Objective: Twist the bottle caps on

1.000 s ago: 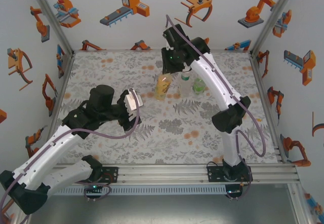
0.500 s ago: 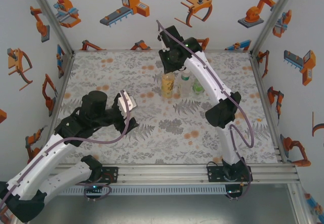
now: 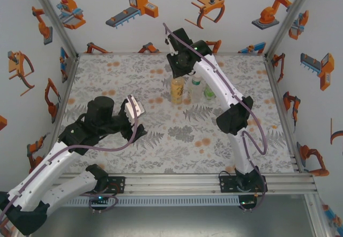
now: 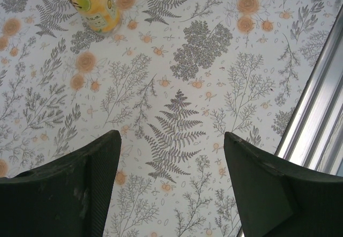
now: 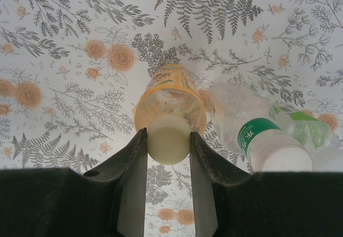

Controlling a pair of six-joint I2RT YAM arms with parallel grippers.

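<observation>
Standing by the table, I see the three bottles in a row on the far middle of the fern-and-flower cloth (image 3: 118,76). The juice bottle (image 3: 177,90) is leftmost, the clear bottle (image 3: 195,90) is just beside it and the green bottle (image 3: 210,92) is at the right. From above, the right arm's wrist hides the juice bottle's top. The right wrist camera shows the right gripper (image 5: 168,135) clamped on the pale yellow cap (image 5: 168,141), a finger against each side, with the cap sitting on the bottle's neck. That view also shows a white cap (image 5: 281,159) on the clear bottle, whose green label band carries white characters too small to read. The left gripper (image 4: 171,140) hangs over bare cloth with its fingers well apart and nothing between them. Its camera shows the juice bottle's lower label, with a lime slice and dark ovals whose writing I cannot read, and the aluminium rail (image 4: 316,113) at the table edge. Orange robot drawings cover the walls (image 3: 161,28).
</observation>
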